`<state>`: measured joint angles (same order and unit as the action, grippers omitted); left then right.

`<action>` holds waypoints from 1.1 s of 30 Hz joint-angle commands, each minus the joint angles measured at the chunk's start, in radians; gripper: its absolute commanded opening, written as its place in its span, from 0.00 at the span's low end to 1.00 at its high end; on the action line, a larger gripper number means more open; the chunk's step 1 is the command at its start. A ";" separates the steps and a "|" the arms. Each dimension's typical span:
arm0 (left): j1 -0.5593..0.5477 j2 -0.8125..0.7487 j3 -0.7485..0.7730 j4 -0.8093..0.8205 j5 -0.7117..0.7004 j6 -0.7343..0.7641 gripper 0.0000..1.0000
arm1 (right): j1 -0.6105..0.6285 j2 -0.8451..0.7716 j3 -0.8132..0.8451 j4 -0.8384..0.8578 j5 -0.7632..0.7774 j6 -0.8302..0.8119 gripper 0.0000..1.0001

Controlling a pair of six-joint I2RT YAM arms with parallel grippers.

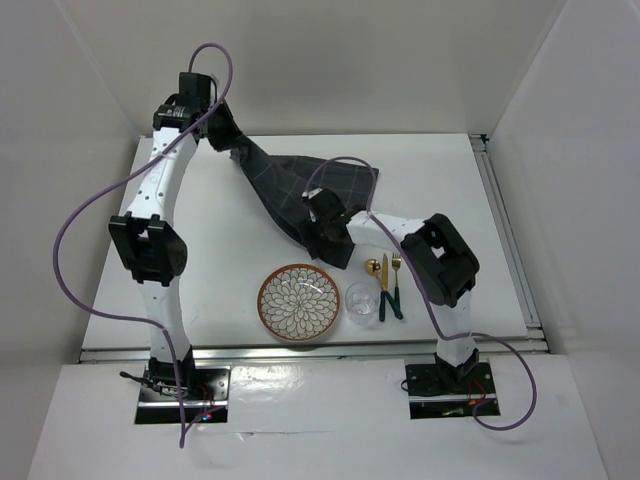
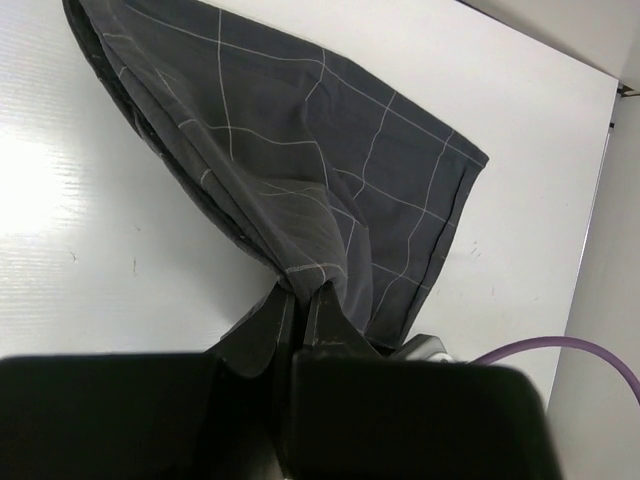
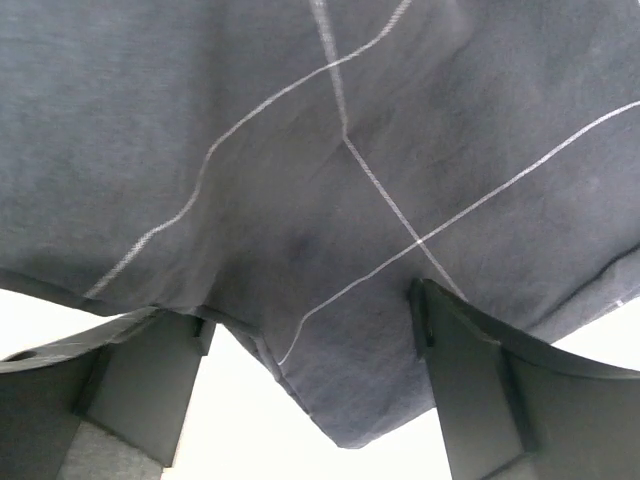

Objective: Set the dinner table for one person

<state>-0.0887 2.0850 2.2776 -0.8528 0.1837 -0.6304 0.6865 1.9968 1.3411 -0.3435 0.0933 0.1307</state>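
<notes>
1. Altogether, one dinner table (image 1: 450, 200) is in view: a large flat white rectangular tabletop with silver metal rails (image 1: 505, 230) along its edges. It spreads out from the two arm bases to the far wall and carries everything else.
2. One dark grey checked cloth (image 1: 300, 195) with thin pale lines lies across the far middle of the table. Its far-left end is lifted off the surface.
3. One round plate (image 1: 299, 302) with an orange-brown rim and a white petal pattern sits near the table's near edge, between the arm bases. Its whole patterned face shows.
4. One clear drinking glass (image 1: 361, 303) stands just beside the plate on its right. Whether it holds anything cannot be told.
5. Three pieces of cutlery lie side by side just right of the glass: a gold spoon (image 1: 372, 267), a gold knife (image 1: 384, 285) with a dark green handle, and a gold fork (image 1: 397, 265) with a dark green handle.
6. Two grippers are at the cloth.
   - The left gripper (image 1: 215, 130) is clamped on the raised end, a bunch of fabric pinched between its fingers (image 2: 275, 325).
   - The right gripper (image 3: 300, 320) has its fingers spread wide, with the cloth's lower edge hanging between them, unpinched.
</notes>
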 commanded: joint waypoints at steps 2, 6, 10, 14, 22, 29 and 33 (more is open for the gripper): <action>0.015 0.009 0.019 0.032 0.034 0.005 0.00 | 0.015 0.030 -0.011 -0.005 0.095 -0.002 0.80; 0.024 0.009 0.019 0.032 0.034 0.005 0.00 | 0.015 0.039 -0.043 0.020 0.131 0.009 0.51; 0.024 -0.012 -0.001 0.043 0.034 0.005 0.00 | 0.015 0.039 -0.043 0.041 0.184 0.020 0.23; 0.043 -0.022 -0.001 0.043 0.034 0.005 0.00 | 0.004 0.013 -0.025 0.023 0.241 0.029 0.00; 0.070 -0.098 -0.001 0.043 0.063 0.005 0.00 | -0.079 -0.187 0.016 0.023 0.298 -0.025 0.00; 0.089 -0.019 0.098 0.040 0.167 -0.028 0.00 | -0.195 -0.222 0.177 0.014 0.283 -0.108 0.00; 0.089 -0.109 0.056 0.052 0.178 -0.028 0.00 | -0.206 -0.254 0.305 -0.031 0.293 -0.152 0.00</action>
<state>-0.0059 2.0548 2.3390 -0.8310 0.3149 -0.6403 0.4725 1.7966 1.5646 -0.3473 0.3645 0.0303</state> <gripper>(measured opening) 0.064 0.118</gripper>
